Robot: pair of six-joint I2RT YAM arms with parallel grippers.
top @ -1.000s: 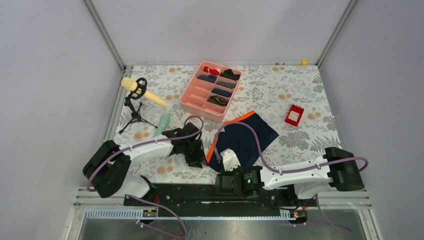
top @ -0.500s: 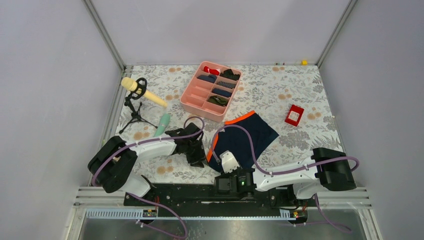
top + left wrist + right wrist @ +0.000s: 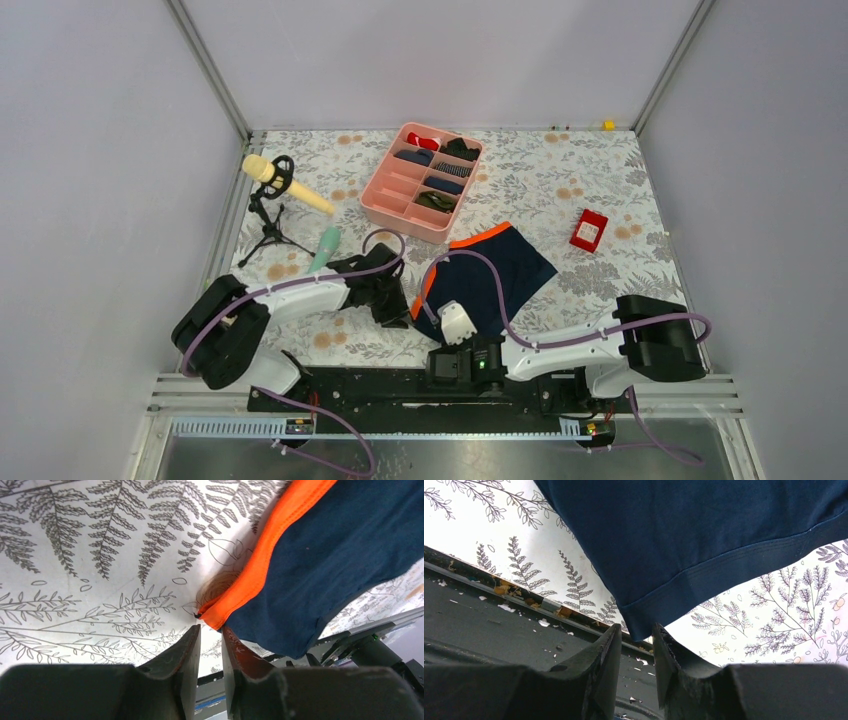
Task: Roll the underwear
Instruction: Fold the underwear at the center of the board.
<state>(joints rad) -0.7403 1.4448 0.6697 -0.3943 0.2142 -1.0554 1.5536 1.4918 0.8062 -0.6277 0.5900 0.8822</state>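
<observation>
Top view, garment: we see the dark navy soft-cloth underwear (image 3: 490,275) spread flat on the white leaf-printed table (image 3: 600,180), just below the middle of the frame. Its bright orange waistband (image 3: 428,285) runs along the left and top edges.
Top view, tray: the pink plastic divided tray (image 3: 400,215) sits just above the underwear, apart from it.
Top view, left gripper: the black left gripper (image 3: 405,315) meets the lower left corner of the underwear.
Top view, right gripper: the right gripper (image 3: 447,315) sits at the bottom edge of the underwear. We cannot read either pair of jaws from here.
Left wrist view, jaws: the left gripper (image 3: 210,630) has its dark fingers (image 3: 185,650) drawn nearly together, a thin slit between them.
Left wrist view, garment: the orange waistband (image 3: 265,560) comes down from the upper right. Its corner tip sits right at the jaw tips.
Right wrist view, jaws: the right gripper (image 3: 634,630) is likewise almost closed.
Right wrist view, garment: the underwear (image 3: 704,530) fills the upper frame. Its stitched hem corner dips into the slit between the tips.
Right wrist view, rail: a black metal rail (image 3: 484,615) lies at the left.
</observation>
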